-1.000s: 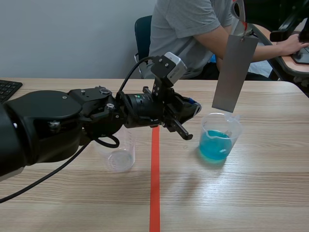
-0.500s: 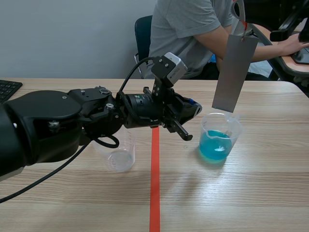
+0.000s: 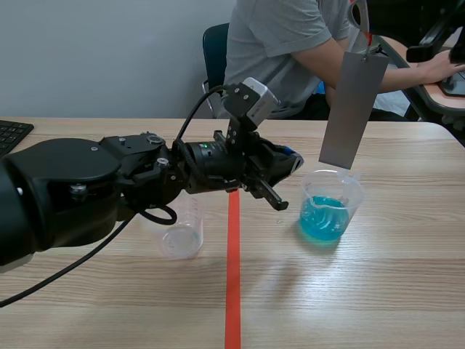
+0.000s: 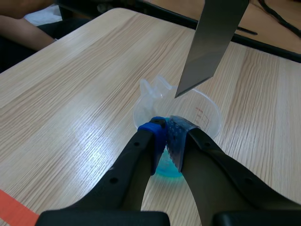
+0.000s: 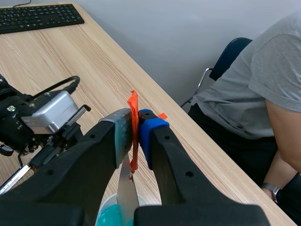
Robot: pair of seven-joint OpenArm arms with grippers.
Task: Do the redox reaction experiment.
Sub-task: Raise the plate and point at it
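Above the right half of the pale wooden table [image 3: 378, 291], the right claw [image 5: 134, 127] is clamped on a thin orange tape tab [image 5: 133, 100], from which a grey rectangular metal sheet [image 3: 352, 109] hangs over a clear plastic beaker of blue liquid [image 3: 330, 207]. The left claw [image 4: 167, 136], fingers pressed together on nothing, sits just left of that beaker. Hung so loosely, the sheet could swing on descent, catch the rim and tip the light beaker; a nudge from the left claw risks the same spill.
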